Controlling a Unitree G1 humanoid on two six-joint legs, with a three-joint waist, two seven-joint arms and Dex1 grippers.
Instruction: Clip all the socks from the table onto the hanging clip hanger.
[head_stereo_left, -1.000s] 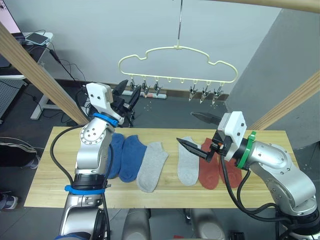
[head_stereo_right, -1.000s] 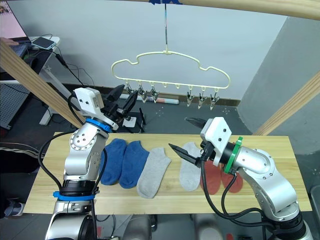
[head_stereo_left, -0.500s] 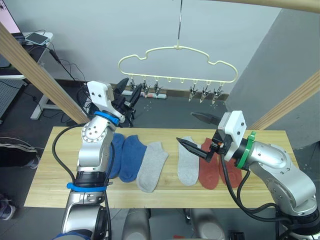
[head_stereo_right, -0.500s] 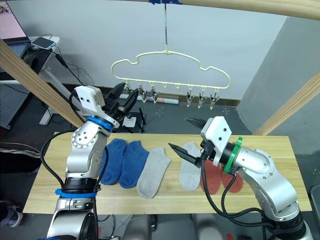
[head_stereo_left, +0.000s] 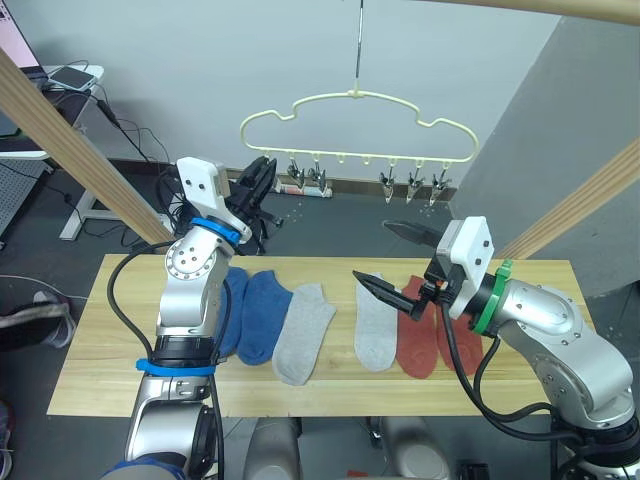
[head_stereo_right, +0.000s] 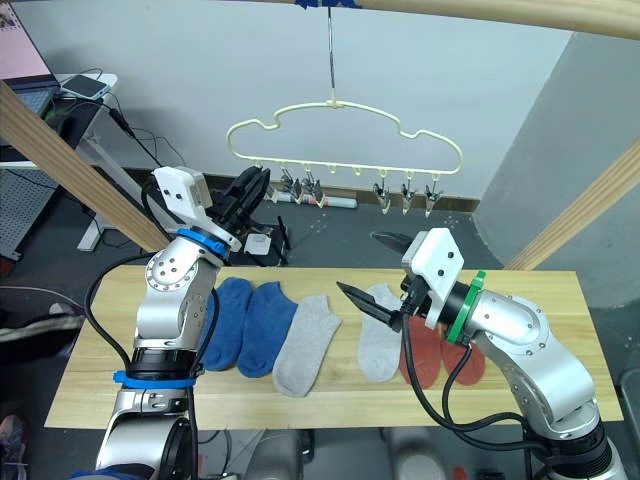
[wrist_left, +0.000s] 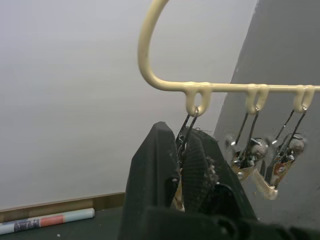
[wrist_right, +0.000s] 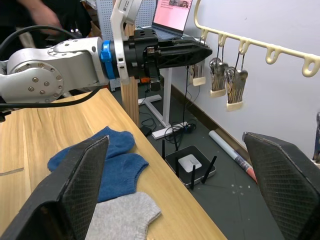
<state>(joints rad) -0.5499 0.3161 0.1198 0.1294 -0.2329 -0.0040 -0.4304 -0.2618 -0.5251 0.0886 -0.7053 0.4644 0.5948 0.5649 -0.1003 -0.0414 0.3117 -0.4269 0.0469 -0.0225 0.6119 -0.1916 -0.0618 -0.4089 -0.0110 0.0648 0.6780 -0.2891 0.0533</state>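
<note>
Six socks lie flat in a row on the wooden desk (head_stereo_left: 100, 370): blue pair (head_stereo_left: 250, 310), grey pair (head_stereo_left: 305, 330), rust-red pair (head_stereo_left: 418, 345). Above them hangs the cream clip hanger (head_stereo_left: 358, 125), clips empty.

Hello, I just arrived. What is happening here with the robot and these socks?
The robot is working on hanging socks. Its left gripper is raised and closed on the end clip of the cream clip hanger, which hangs above the far side of the table. Its right gripper is wide open and holds nothing, above the grey sock and the red socks. All six socks, including two blue ones, lie flat on the table; none is clipped yet.
</note>
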